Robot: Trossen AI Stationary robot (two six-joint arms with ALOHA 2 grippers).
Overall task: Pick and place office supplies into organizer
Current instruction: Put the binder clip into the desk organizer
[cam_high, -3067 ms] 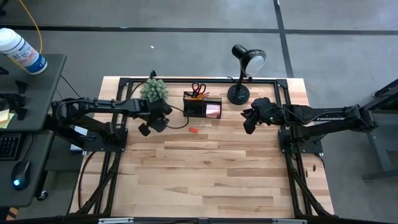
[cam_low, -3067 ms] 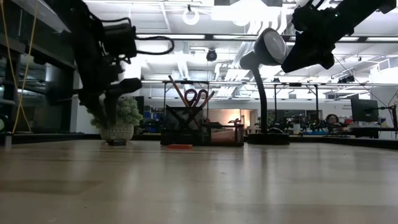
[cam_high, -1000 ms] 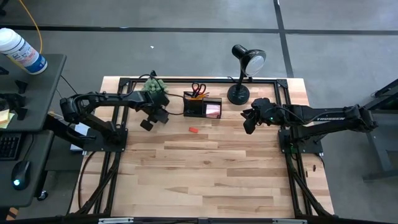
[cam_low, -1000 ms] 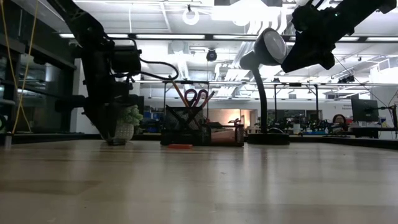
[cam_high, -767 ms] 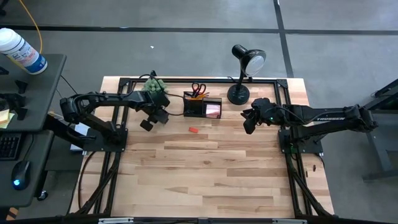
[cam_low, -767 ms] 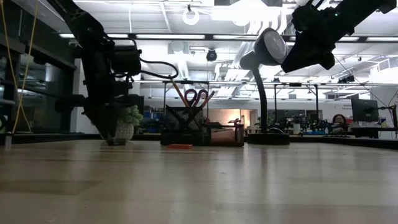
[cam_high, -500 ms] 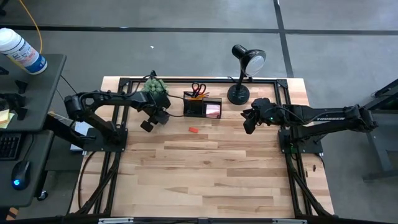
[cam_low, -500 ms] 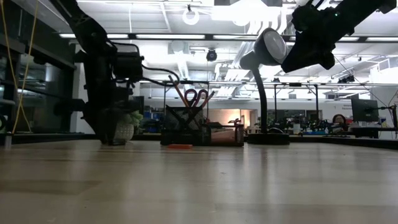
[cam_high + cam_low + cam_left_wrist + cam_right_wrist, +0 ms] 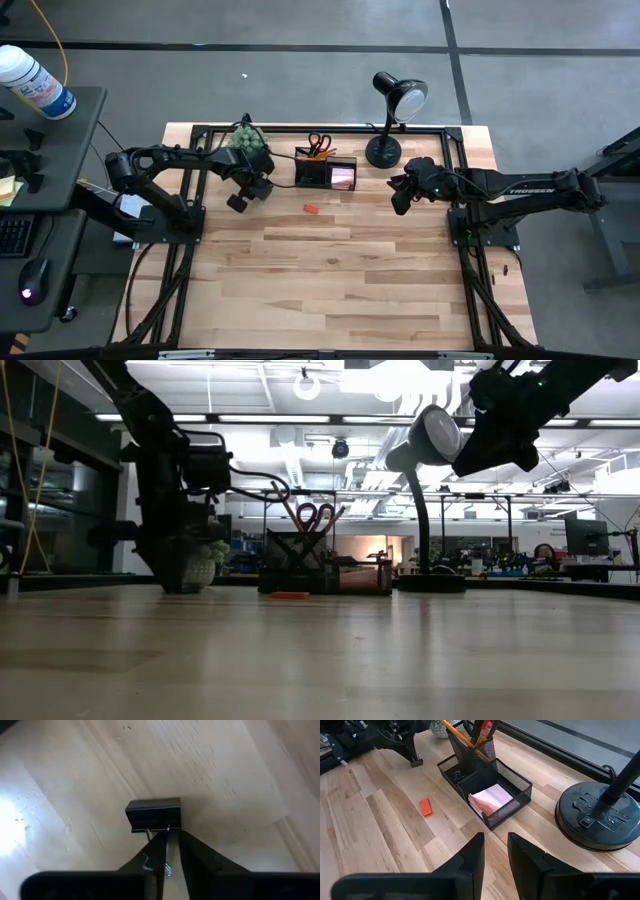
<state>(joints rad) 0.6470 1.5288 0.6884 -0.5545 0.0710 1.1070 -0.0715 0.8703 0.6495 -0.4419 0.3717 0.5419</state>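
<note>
Left gripper [image 9: 169, 851], now lower than a second ago, narrows onto binder clip [image 9: 153, 814] handle on table [image 9: 330, 270]; right gripper [image 9: 495, 851] unchanged, slightly spread.

1. Two dark, slim, jointed robot arms, each mounted on a black metal frame at a side of the table.
2. The right arm [image 9: 520, 187] carries white lettering along its long forearm segment.
3. A black cable loops beside the left arm [image 9: 170, 160] near its wrist.
4. Each arm ends in two flat, dark, tapering fingers [image 9: 470, 857].
</note>
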